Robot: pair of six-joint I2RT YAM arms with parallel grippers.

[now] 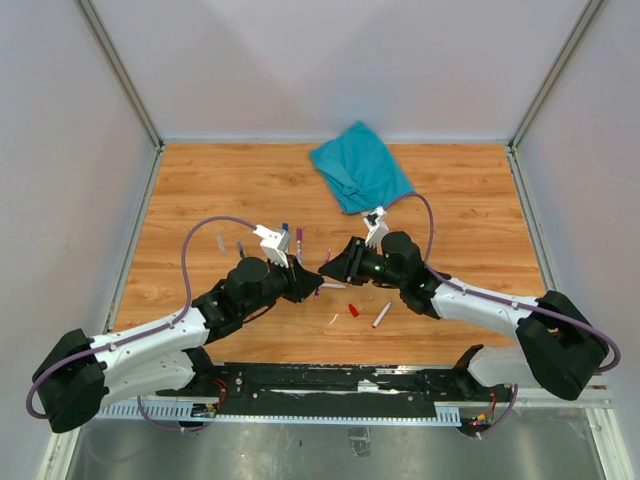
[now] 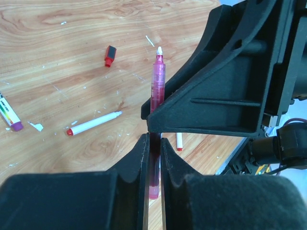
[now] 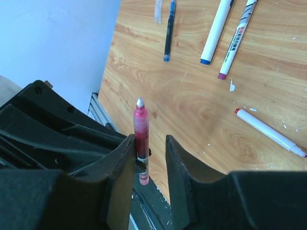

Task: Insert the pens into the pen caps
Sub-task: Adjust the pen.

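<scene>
Left wrist view shows the left hand clamping a pen, long axis crosswise to the right hand, whose jaws stand parted either side.

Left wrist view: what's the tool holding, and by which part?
The left tool is shut on a pink pen, clamping the rear half of the barrel, away from its white tip. The right tool is open, gripping nothing.
</scene>
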